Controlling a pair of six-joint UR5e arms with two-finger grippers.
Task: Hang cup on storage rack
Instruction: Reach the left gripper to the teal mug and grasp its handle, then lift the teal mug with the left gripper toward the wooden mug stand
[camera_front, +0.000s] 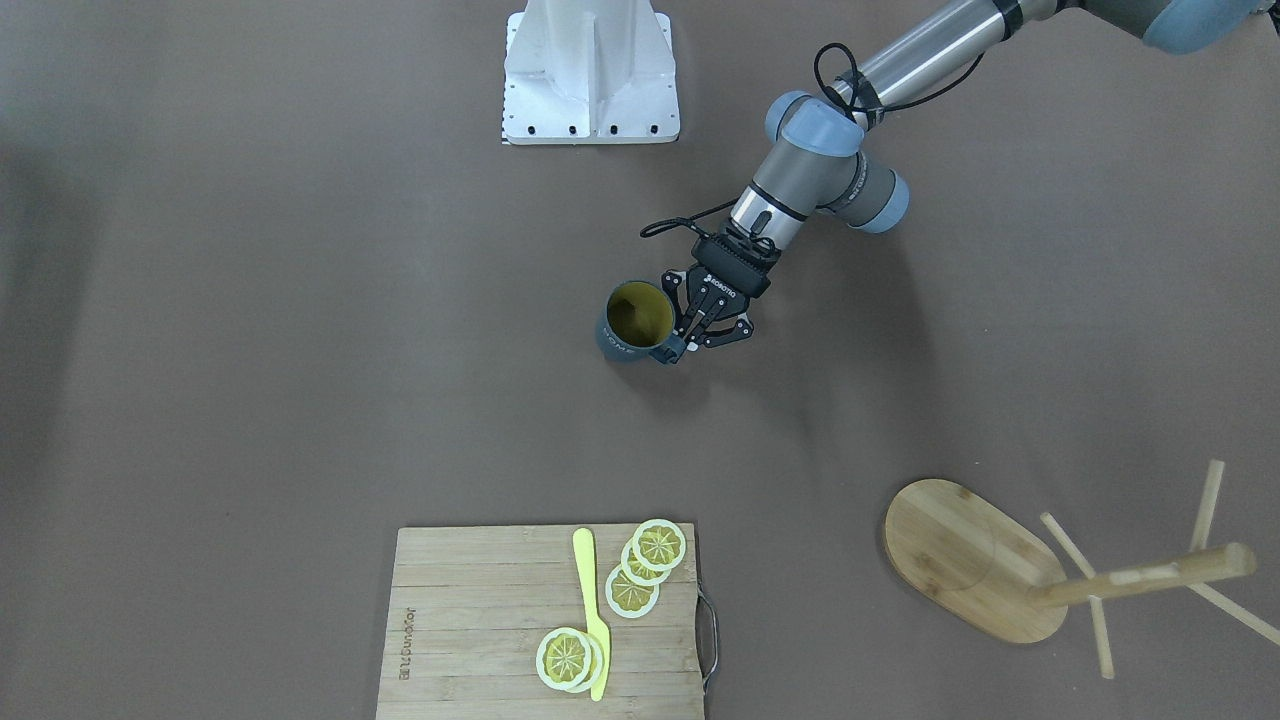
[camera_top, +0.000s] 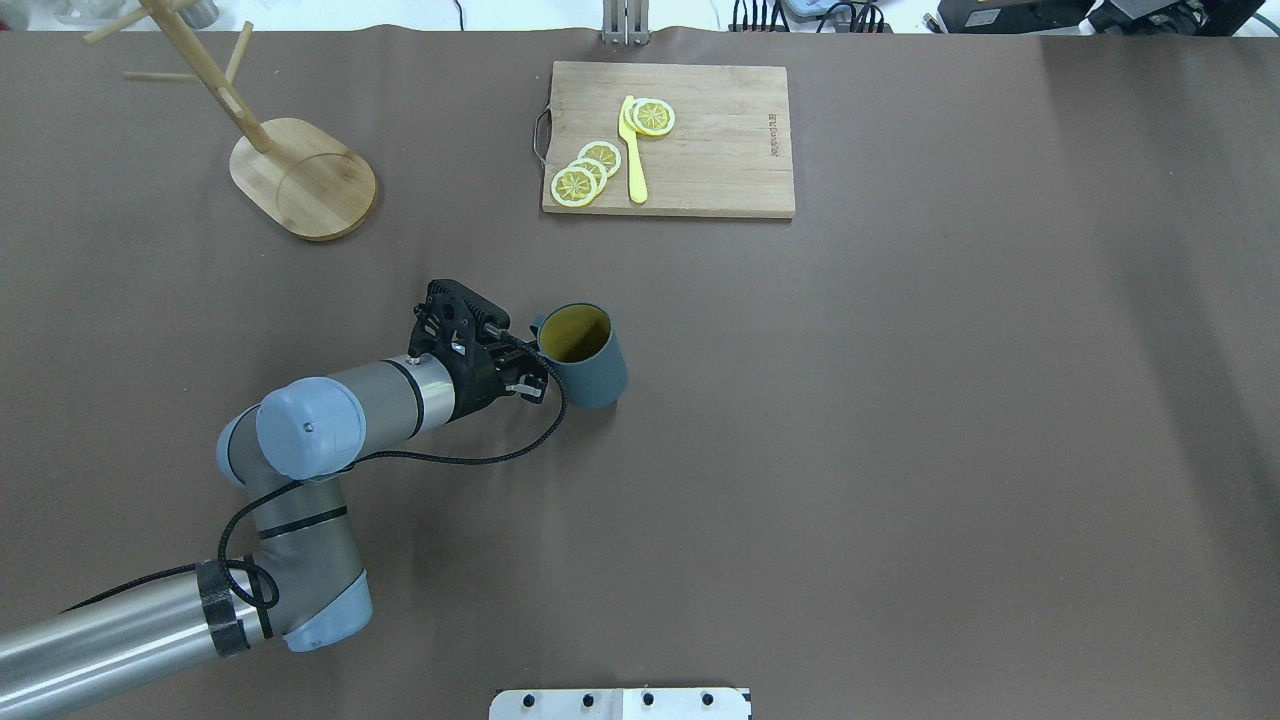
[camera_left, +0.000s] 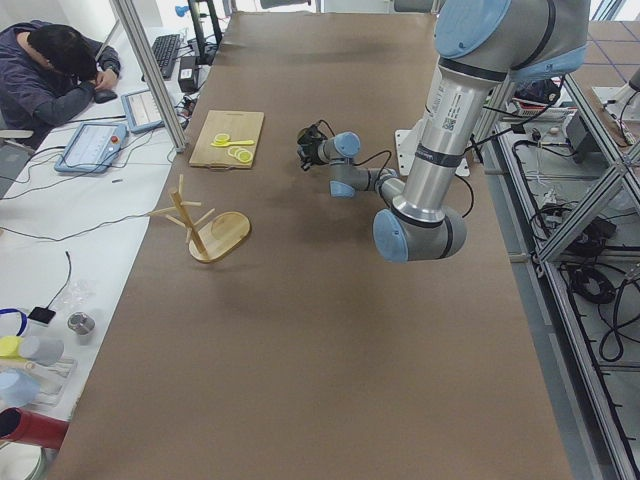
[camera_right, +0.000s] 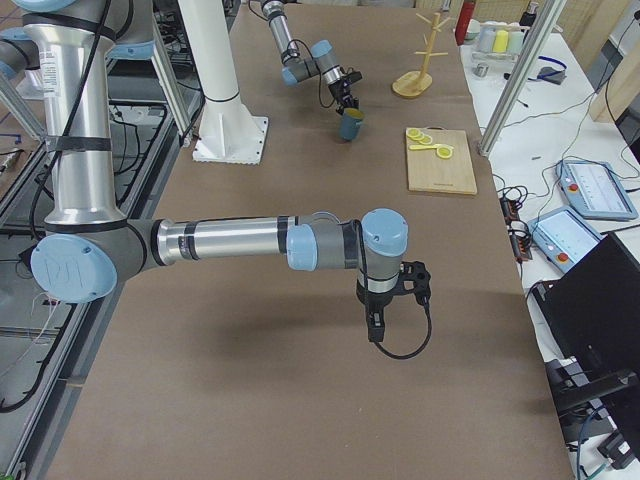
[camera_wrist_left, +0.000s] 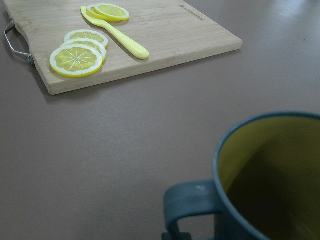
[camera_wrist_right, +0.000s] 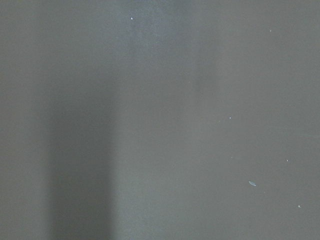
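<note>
Cup: the cup (camera_front: 632, 322) is near the middle of the table (camera_top: 900, 450), on the robot's left half, in front of the left arm.
Cup axis: long axis upright, with the yellow inside open to the ceiling. It looks to be standing on the table, but whether its bottom touches cannot be told.
Handle: the loop points to the robot's left and a little away from the robot, straight at the left tool. White lettering shows on the side turned away from the robot.
Left tool: the left tool (camera_front: 690, 343) comes in at a slant, and its fingers are drawn together on the handle, gripping it beside the rim.
Right tool: the right tool (camera_right: 376, 330) hangs pointing down over bare table, well apart from the cup. It is wide open.
Rack: the rack (camera_top: 300, 175) stands upright near the far left corner, its pegs angled upward.
Board: the cutting board (camera_top: 720, 150) lies at the far edge and carries lemon slices (camera_top: 590, 170) and a yellow knife (camera_top: 633, 150).
Room: a wide stretch of bare table lies between the cup and the rack. The board is off to the side of that stretch.
</note>
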